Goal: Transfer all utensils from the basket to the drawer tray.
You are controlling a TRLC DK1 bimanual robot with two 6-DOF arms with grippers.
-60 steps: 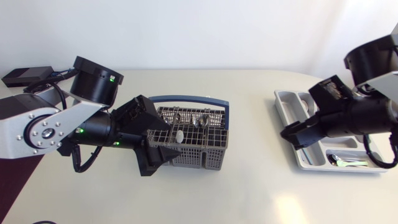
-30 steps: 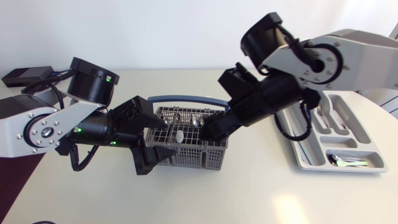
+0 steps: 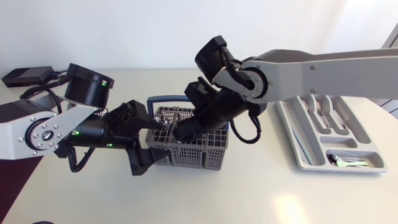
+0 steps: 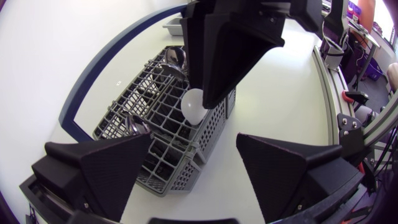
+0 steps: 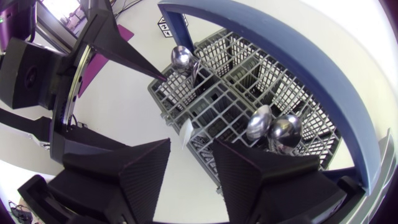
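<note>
The right gripper (image 5: 191,148) is held with fingers parted over the basket (image 3: 211,157), at mid-table. A white spoon (image 5: 186,132) is seen just ahead of its tips, ungrasped. Metal spoons (image 5: 273,127) are stood in nearby cells. One basket end is straddled by the left gripper (image 4: 194,140), likewise spread. The drawer tray (image 3: 297,146) is set well apart.

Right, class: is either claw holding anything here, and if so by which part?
Nothing is held: the right claw stands open around the white spoon, the left claw open at the basket.
</note>
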